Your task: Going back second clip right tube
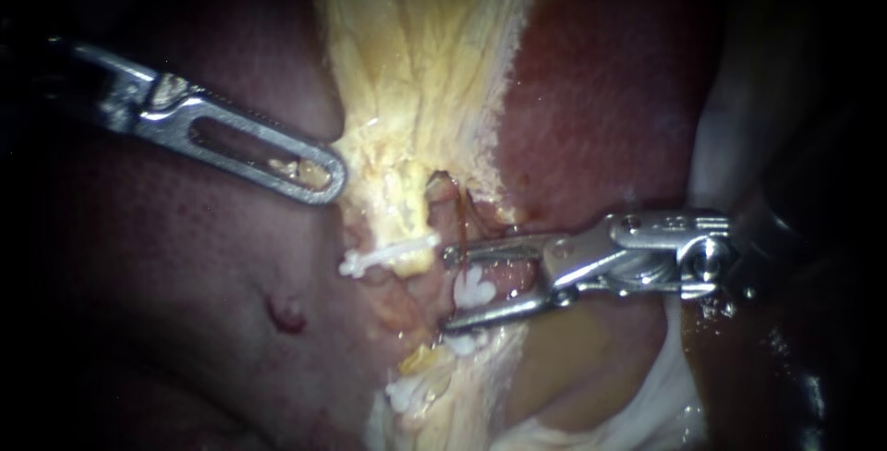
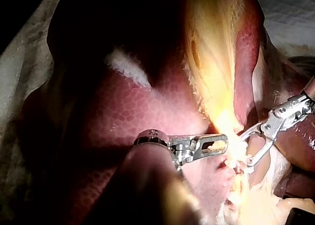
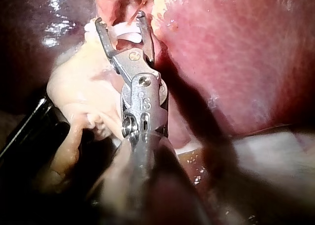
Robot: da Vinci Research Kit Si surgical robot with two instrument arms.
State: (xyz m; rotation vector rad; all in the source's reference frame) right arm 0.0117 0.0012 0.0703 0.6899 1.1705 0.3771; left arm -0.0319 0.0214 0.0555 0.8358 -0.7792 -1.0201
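Against red liver (image 1: 185,257), my right instrument (image 1: 449,289) has jaws open around the white clip (image 1: 473,289), so I would pull straight back while my left instrument (image 1: 323,178) grips yellow tissue (image 1: 416,72).

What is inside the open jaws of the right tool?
A white clip on a pink tube; what lies under the clip is covered.
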